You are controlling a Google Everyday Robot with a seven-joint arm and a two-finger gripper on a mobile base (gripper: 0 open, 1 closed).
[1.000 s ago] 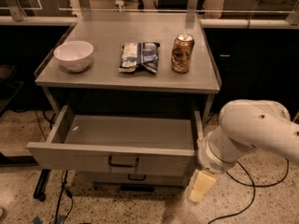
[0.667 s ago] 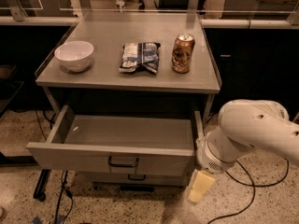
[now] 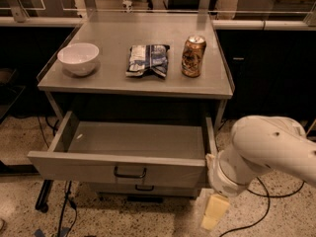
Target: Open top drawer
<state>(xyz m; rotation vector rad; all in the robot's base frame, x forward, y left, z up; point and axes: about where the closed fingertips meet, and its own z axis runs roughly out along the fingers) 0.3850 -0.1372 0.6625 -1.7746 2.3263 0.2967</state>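
Note:
The top drawer [image 3: 118,169] of the grey metal cabinet is pulled far out. Its shallow grey tray [image 3: 138,139] is bare inside and its small black pull handle [image 3: 130,174] sits in the middle of the front. My white arm [image 3: 269,149] hangs at the drawer's right front corner. My gripper [image 3: 213,214] points down to the floor, just right of and below that corner, apart from the handle. One cream-coloured finger shows.
On the cabinet top [image 3: 207,80] stand a white bowl [image 3: 78,58], a crumpled snack bag [image 3: 147,59] and a brown drink can [image 3: 193,56]. A lower drawer with a like handle [image 3: 144,187] shows under the open one. Black cables [image 3: 64,214] lie on the speckled floor.

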